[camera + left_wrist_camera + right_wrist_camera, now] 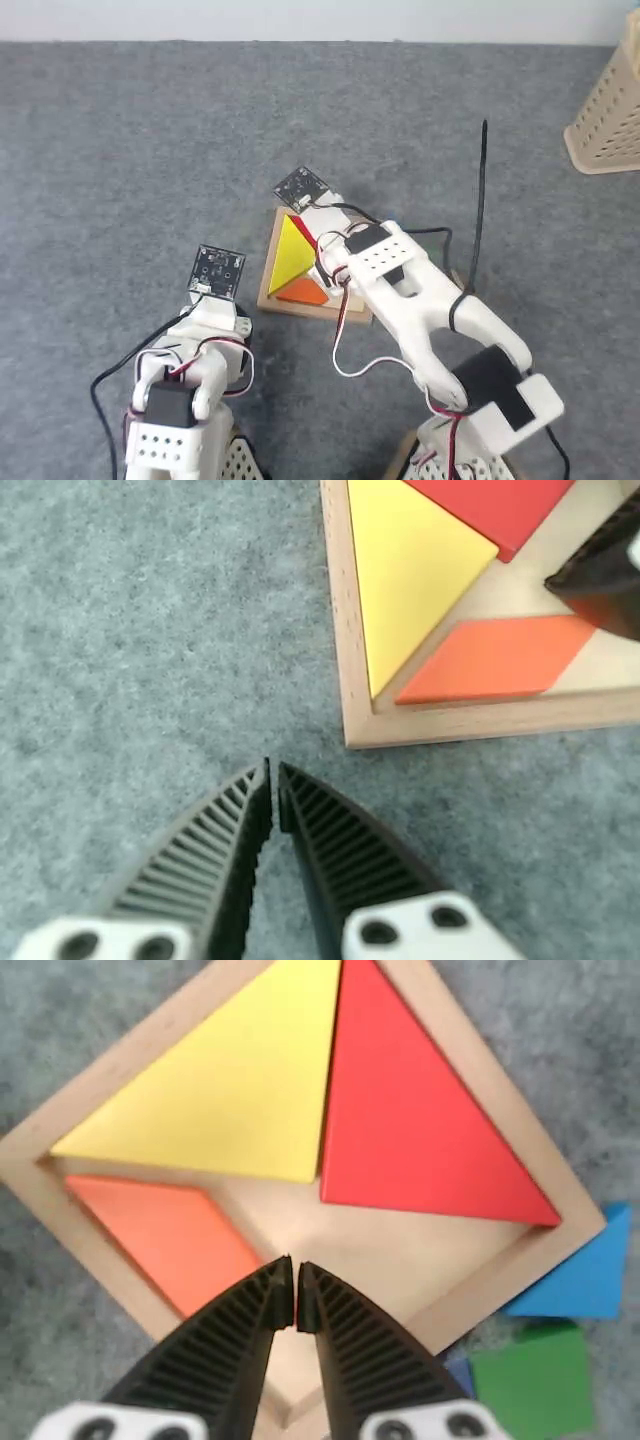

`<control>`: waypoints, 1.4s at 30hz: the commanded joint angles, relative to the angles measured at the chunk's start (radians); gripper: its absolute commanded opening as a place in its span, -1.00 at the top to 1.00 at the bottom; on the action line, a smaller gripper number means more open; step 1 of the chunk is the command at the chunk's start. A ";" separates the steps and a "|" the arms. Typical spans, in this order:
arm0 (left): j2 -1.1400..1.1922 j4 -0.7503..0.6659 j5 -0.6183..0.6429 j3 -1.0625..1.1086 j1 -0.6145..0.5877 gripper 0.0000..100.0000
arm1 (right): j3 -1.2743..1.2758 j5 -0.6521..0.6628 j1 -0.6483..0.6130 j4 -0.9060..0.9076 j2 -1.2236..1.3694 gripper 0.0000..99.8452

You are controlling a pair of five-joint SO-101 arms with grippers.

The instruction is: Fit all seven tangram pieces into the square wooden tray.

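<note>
Grey table [120, 150] with two white arms side by side. The right arm [430, 310] reaches over a square wooden tray [266, 262]; the left arm [185, 400] stops short of it.

Right end effector [295, 1265]: clenched, grasping nothing, tips poised above the bare floor of the tray just beside the orange parallelogram [165, 1230]. Whether the tips touch the wood cannot be told.

Left end effector [273, 772]: clenched and empty, over bare table near one corner of the tray and apart from it.

Pieces in the tray, three: one large yellow triangle [230, 1080] and one large red triangle [400, 1130], laid edge to edge, and the orange parallelogram below the yellow one against the rim.

Pieces outside the tray, on the table just beside its rim: one blue triangle [585, 1275], cut off at the frame edge; one green square [530, 1380]; and a darker blue sliver [455, 1372], largely hidden behind a finger, shape unclear.

In the high view the right arm covers much of the tray. A beige perforated object [605, 110] is cut off at the right edge.
</note>
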 commanded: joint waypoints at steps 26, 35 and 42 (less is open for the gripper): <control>-0.020 0.006 0.009 -0.019 0.000 0.98 | 0.000 0.014 -0.133 -0.047 -0.102 0.99; -0.020 0.006 0.009 -0.019 0.000 0.98 | 0.068 0.020 -0.134 -0.051 -0.143 0.99; -0.020 0.006 0.009 -0.019 0.000 0.98 | 0.018 0.020 -0.136 -0.088 0.004 0.99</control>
